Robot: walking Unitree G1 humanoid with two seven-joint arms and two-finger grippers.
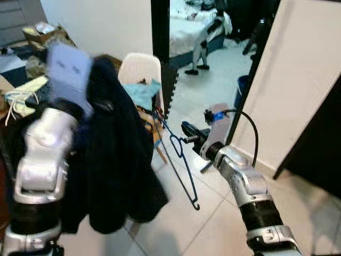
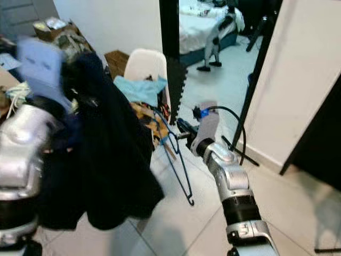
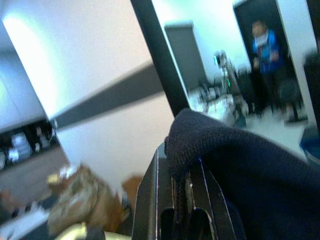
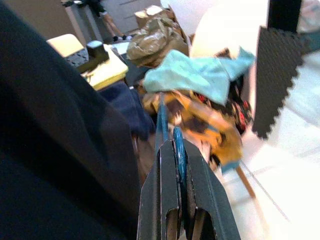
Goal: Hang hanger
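Left end effector (image 3: 182, 200) is sitting raised close in front of the head camera, its black fingers pressed together on a fold of the dark navy garment (image 1: 114, 154), which is draping down off the left arm in a heavy, limp mass; it looks soft knit, likely sagging and swinging with any move, so gripping near the collar or shoulder seam seems best. Further out, right end effector (image 4: 179, 165) is pinching the blue hanger (image 1: 181, 160) between closed fingers by its hook. Hanger is dangling tilted below the grip over the tiled floor (image 1: 213, 213), one shoulder end pointing down. It is reading as thin blue wire: light, stiff but springy, slippery, prone to pivoting in the pinch. Beyond, a white chair (image 1: 139, 66) piled with clothes is standing by the doorway.
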